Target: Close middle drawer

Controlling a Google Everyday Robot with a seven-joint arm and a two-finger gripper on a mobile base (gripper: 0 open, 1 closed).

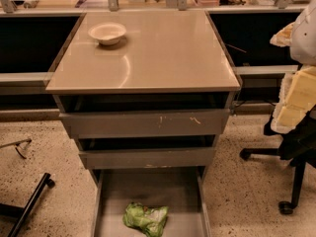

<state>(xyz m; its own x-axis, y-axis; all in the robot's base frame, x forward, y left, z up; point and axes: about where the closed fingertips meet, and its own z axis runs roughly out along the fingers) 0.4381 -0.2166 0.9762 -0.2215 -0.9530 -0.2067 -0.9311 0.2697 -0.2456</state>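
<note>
In the camera view a grey cabinet [148, 58] stands in the middle of a speckled floor, with a white bowl [107, 32] on the far left of its top. Below the top are three drawers. The upper one is a tall front with white scratches [145, 123], pulled out a little with a dark gap above it. The middle drawer [147, 157] is the plain low strip beneath it, also standing slightly out with a dark slot along its upper edge. The bottom drawer [148, 191] is drawn far toward the near side, its flat floor bare apart from a crumpled green bag [145, 218] near the front.

The gripper [291, 36] shows only as a pale shape at the right edge, level with the cabinet top. It is open and holding nothing. The middle drawer lies well apart from it, down and to the left. A black wheeled chair [291, 147] stands below the gripper.
</note>
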